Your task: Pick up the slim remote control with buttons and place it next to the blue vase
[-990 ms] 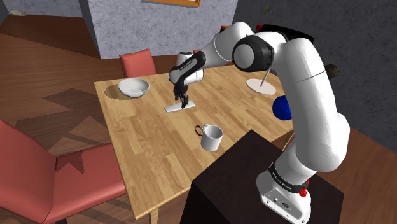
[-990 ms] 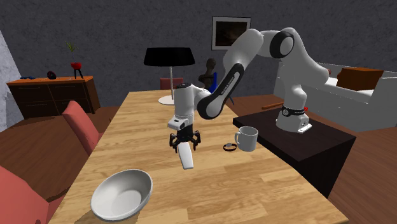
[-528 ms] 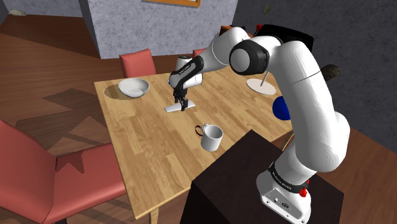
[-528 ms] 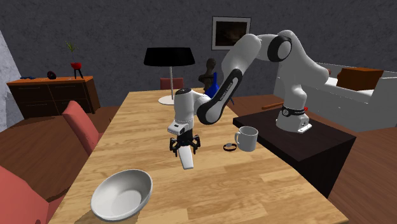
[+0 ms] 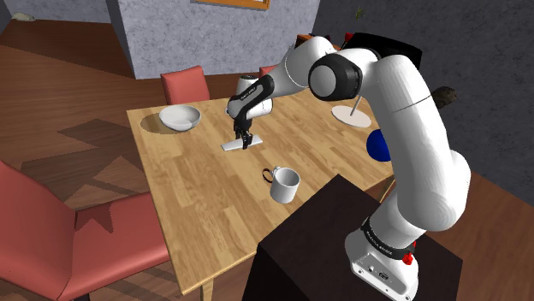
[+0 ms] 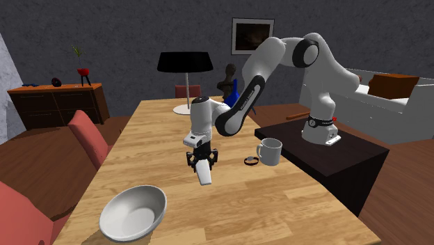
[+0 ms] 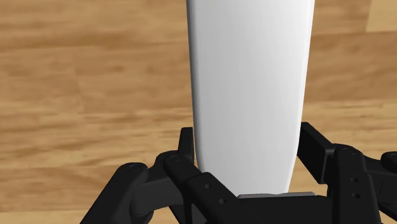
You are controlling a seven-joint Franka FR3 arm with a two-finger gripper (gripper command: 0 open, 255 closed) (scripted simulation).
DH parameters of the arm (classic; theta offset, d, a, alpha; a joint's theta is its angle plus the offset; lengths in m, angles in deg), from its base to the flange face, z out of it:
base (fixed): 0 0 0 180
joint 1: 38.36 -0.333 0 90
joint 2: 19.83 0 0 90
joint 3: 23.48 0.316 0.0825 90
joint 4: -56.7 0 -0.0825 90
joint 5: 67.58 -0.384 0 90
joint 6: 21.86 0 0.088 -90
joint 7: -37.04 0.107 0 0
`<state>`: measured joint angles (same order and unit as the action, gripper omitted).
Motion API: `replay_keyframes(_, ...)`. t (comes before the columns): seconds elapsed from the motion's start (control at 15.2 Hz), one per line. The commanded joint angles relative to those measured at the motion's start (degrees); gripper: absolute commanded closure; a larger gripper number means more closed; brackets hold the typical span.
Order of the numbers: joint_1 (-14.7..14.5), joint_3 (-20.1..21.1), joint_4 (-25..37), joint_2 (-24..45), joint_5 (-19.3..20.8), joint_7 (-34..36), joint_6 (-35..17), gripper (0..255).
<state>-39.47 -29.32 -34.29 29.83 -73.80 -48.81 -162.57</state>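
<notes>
The slim remote (image 5: 231, 146) is plain white and lies flat on the wooden table (image 5: 197, 197), near its middle. My black gripper (image 5: 246, 140) points straight down onto the remote's end nearest the arm. In the wrist view the remote (image 7: 248, 95) runs away from the hand, and both fingers (image 7: 185, 147) press against its long sides, so the gripper (image 7: 248, 145) is shut on it. The second exterior view has the gripper (image 6: 202, 161) at the remote's (image 6: 205, 174) far end. The blue vase (image 5: 379, 147) stands at the table's edge by the arm, partly hidden behind it (image 6: 234, 91).
A white bowl (image 5: 180, 117) sits at the table's far corner and a white mug (image 5: 285, 184) near the stand (image 5: 342, 248), with a small ring (image 6: 250, 161) beside it. A black-shaded lamp (image 6: 183, 66) stands near the vase. Red chairs (image 5: 186, 84) flank the table.
The arm came down a little onto the remote, then the fingers, spread wide in both earlier frames, closed in on its sides. The remote has not moved.
</notes>
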Motion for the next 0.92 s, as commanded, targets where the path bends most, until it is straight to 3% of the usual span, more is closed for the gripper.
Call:
replay_keyframes(0.0, 0.0, 0.0, 0.0, 0.0, 0.0, 0.0, 0.0, 255)
replay_keyframes(0.86, -0.4, -0.5, -1.7, -4.9, 0.4, 0.2, 3.2, 255)
